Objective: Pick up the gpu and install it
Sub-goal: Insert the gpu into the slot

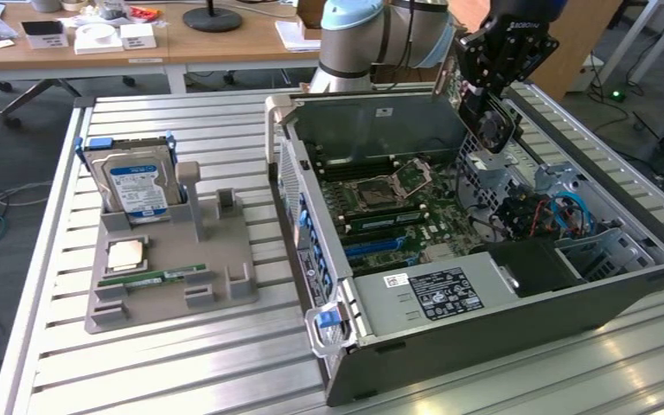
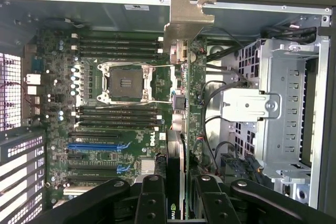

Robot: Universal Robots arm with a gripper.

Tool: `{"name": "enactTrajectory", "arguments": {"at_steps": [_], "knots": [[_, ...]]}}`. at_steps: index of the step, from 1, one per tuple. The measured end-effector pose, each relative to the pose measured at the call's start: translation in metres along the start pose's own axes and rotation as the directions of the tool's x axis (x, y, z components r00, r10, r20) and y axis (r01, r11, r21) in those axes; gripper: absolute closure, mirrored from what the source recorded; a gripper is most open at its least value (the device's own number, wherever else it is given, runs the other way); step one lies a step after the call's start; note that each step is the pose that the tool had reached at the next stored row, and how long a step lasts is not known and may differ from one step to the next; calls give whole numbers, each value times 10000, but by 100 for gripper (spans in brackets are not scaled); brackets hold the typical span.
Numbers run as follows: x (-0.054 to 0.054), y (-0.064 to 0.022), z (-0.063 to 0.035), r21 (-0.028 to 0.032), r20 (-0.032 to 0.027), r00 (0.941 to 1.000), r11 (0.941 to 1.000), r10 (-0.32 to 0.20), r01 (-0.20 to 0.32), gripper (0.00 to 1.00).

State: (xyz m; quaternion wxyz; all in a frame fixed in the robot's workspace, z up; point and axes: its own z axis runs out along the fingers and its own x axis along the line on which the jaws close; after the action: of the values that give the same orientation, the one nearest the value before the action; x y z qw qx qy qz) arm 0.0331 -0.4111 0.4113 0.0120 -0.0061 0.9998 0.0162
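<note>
- Gripping the gpu (image 2: 181, 129), a thin flat card with a green circuit board, dark face and silver metal end bracket, the black two-fingered gripper (image 2: 177, 203) had its fingers (image 2: 152, 203) clamped on either side of the card, as we saw in the wrist view.
- We found the card hanging in the air above the open dark grey computer case (image 1: 482, 320), clear of everything below it, with its bracket end pointing away from the fingers.
- Beneath it lay the green motherboard (image 2: 105, 171), and we noted the long blue expansion slot (image 2: 94, 146) off to one side, apart from the card.
- We judged the pick-up done and the carry toward the slot in hand, with nothing seated yet.
- The card appeared to run crosswise to the blue slot, so we reckoned seating it would call for a turn, a careful line-up of edge over slot and a straight press down.
- Well apart, on the exterior view's left, the grey plastic parts holder (image 1: 211, 294) on the slatted metal table (image 1: 136, 372) kept the silver hard drive with the blue label (image 1: 136, 186).
</note>
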Motion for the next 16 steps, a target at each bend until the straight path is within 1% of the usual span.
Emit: {"name": "enactTrajectory", "arguments": {"at_steps": [2, 5, 8, 10, 13, 16], "knots": [[0, 0, 0, -4, -4, 9999, 9999, -142, 142, 74], [0, 0, 0, -14, -17, 9985, 9985, -547, 547, 74], [0, 0, 1, -28, -33, 9944, 9944, -1058, 1058, 74], [0, 0, 2, -38, -44, 9897, 9897, -1430, 1430, 74], [0, 0, 4, -53, -59, 9807, 9807, -1955, 1954, 74], [0, 0, 6, -70, -74, 9683, 9683, -2496, 2495, 74]]}}
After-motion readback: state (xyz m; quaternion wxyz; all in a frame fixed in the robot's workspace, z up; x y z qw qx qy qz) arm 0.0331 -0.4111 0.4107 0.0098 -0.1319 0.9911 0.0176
